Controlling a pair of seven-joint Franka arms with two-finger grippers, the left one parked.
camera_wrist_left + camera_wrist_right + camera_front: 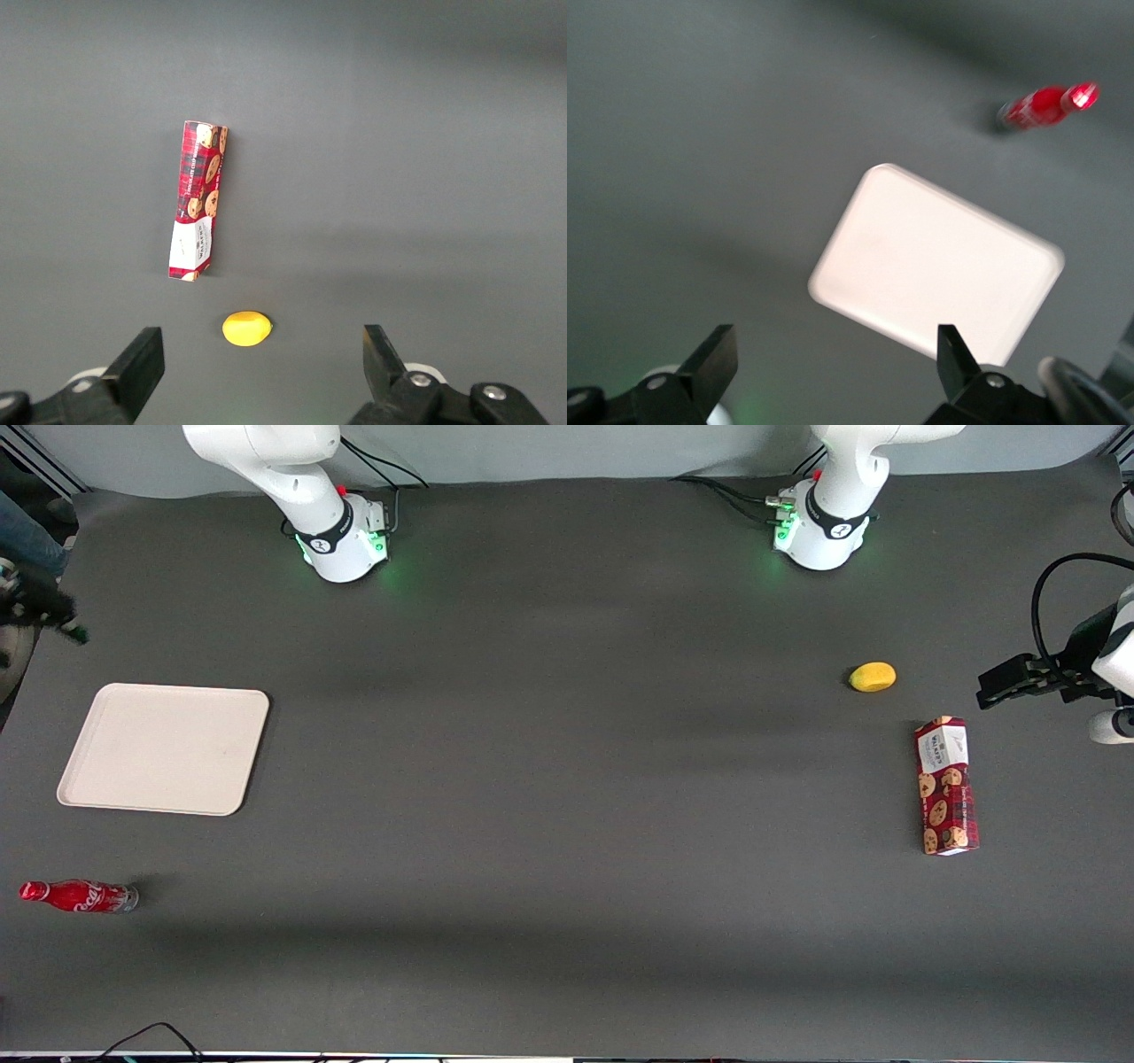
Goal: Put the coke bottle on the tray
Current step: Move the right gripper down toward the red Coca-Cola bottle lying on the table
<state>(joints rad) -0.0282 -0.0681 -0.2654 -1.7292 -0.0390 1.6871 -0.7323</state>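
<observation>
Approach step: the claw [837,372] hangs open high above the tray [935,266], nothing held; next it must descend onto the coke bottle [80,895] standing near the worktop's front edge.

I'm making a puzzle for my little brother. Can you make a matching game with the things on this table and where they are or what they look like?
Things:
1. coke bottle
2. tray
3. lemon
4. cookie box
5. gripper

Descriptions:
A. yellow, beside the cookie box
B. off-white, nothing on it
C. open, above the table near the tray
D. red, standing on the table nearer the front camera than the tray
E. red with cookie pictures, toward the parked arm's end

Pairs: 1-D, 2-B, 3-A, 4-E, 5-C
</observation>
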